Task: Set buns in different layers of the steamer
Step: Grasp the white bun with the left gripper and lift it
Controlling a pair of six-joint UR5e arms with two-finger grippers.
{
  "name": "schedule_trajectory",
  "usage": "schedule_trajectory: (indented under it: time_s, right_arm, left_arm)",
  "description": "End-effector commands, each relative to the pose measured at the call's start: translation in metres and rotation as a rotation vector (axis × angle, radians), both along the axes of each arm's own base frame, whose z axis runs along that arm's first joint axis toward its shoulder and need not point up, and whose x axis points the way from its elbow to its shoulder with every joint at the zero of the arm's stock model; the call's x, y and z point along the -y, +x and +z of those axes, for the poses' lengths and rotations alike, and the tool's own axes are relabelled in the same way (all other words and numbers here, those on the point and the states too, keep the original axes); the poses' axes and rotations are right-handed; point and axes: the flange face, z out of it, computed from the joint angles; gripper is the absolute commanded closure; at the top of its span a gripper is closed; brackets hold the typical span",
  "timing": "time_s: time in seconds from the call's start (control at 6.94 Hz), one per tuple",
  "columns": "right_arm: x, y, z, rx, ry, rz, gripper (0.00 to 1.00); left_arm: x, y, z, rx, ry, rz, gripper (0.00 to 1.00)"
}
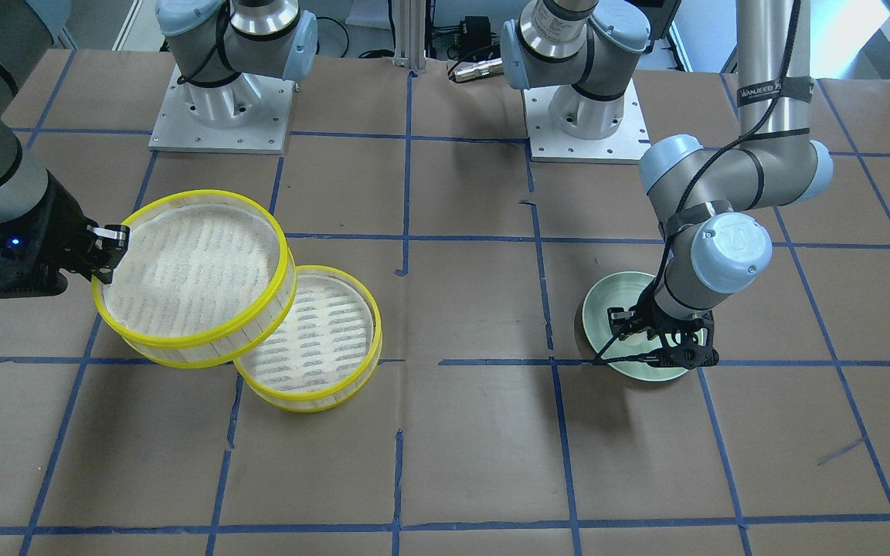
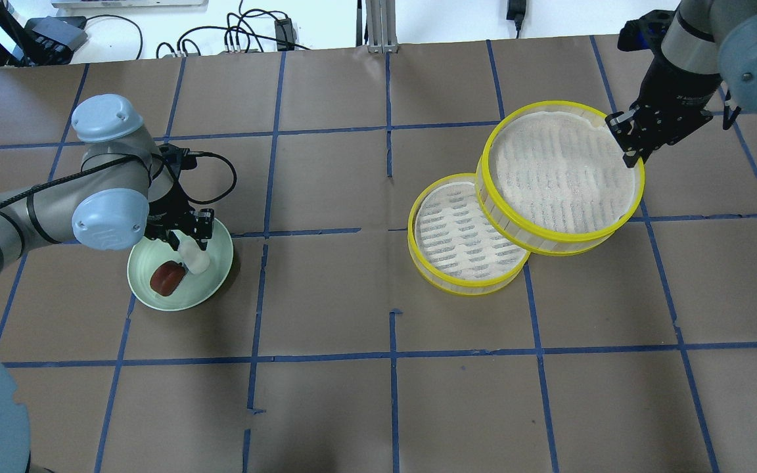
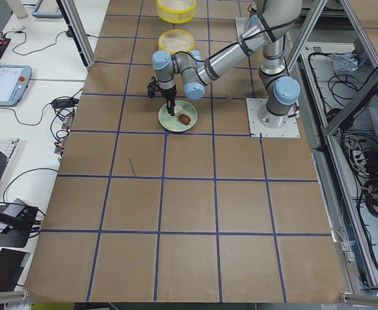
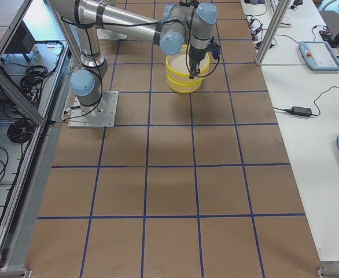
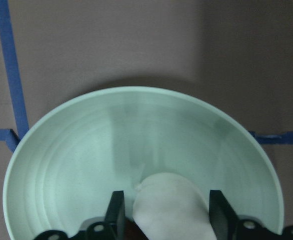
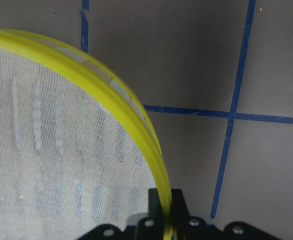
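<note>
Buns are both outside the steamer (image 2: 506,230). The white bun (image 2: 194,257) sits directly under the left end effector (image 2: 189,243), between its two fingers; the reddish-brown bun (image 2: 166,278) lies just beside those fingers, close against the white one; both rest in the pale green plate (image 2: 204,289) below that end effector.

The left wrist view shows a finger on each side of the white bun with a thin gap on at least one side; so I judge this end effector released, lowered around the bun but not yet clenched on it.

Well apart from it, across the desk (image 2: 378,295), the right end effector (image 2: 625,141) is clenched on the yellow rim of the upper layer (image 2: 559,174); its wrist view shows the rim running between the fingers. That layer hangs tilted from the grasp, shifted off the lower layer (image 2: 457,240), which lies on the desk on the side away from this end effector, most of its slotted floor uncovered; both layers are empty.

By my reading the task is at an early stage; the steamer has been opened and the first bun is about to be gripped. Left to do: a bun into the lower layer, the upper layer set back on top, then the other bun into it.
</note>
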Motion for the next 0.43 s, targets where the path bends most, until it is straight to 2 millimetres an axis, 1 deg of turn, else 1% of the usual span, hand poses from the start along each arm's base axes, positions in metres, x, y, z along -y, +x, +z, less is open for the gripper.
schedule_trajectory:
  time_s: [0.0,0.14,0.29]
  right_arm:
    - [0.0,-0.002,0.0,-0.005,0.003,0.004,0.92]
    - [-0.001,-0.003,0.001,-0.011,0.005,0.004,0.92]
    - [-0.002,-0.003,0.0,-0.012,0.008,0.004,0.92]
  left_arm:
    - [0.003,0.0,0.006,-0.001,-0.012,0.023,0.77]
    - [0.008,0.001,0.022,0.003,-0.05,0.022,0.82]
    - [0.019,-0.004,0.047,0.015,-0.084,0.009,0.83]
